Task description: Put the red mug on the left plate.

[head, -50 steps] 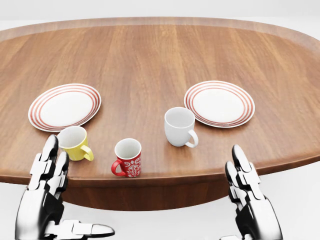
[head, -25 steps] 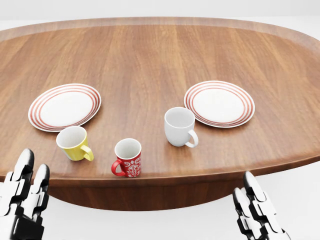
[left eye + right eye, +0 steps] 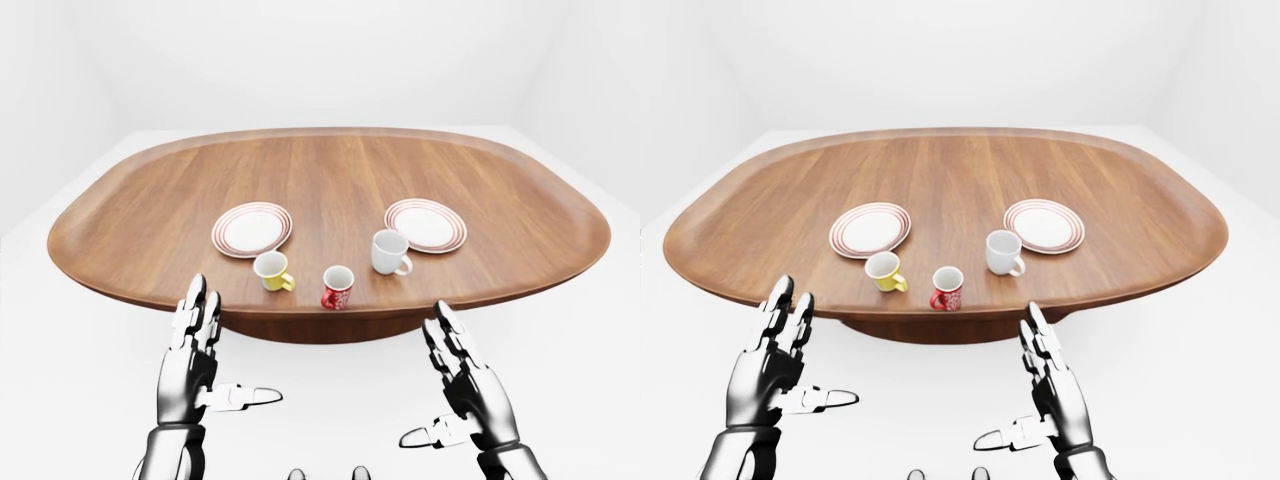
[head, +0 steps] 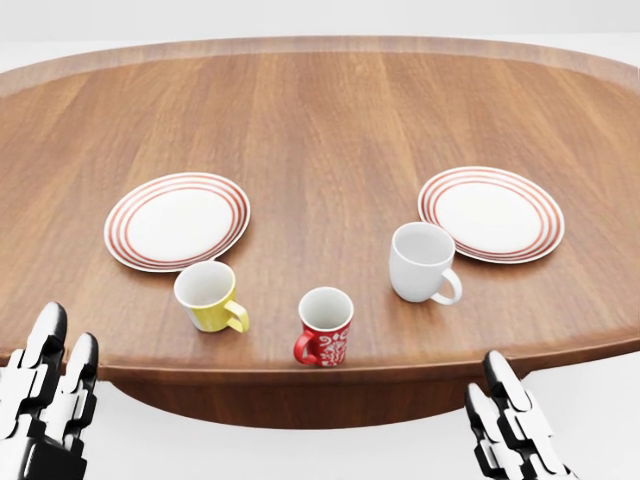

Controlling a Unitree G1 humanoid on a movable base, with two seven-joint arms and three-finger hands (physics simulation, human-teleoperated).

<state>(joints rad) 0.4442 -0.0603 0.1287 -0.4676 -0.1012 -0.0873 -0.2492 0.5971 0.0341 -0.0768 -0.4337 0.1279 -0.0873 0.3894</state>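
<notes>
Rightward across my head view slides the whole table (image 4: 330, 120), a camera shift. Left plate (image 4: 177, 221) sits above the yellow mug (image 4: 208, 296); red mug (image 4: 325, 326) waits near the edge. Left hand (image 3: 195, 365) and right hand (image 3: 465, 390) hover open-fingered, empty.

The desk (image 4: 330, 120) looks like brown wood with fine straight grain and a smooth, half-matt finish. The two plates, the left plate (image 4: 177, 221) and the right plate (image 4: 491, 214), look like glossy white ceramic with red rings. The red mug (image 4: 324, 327), the yellow mug (image 4: 208, 296) and the white mug (image 4: 421, 262) seem glazed and smooth. The left hand (image 3: 190, 370) and the right hand (image 3: 468, 392) shine like polished metal with black joints.
</notes>
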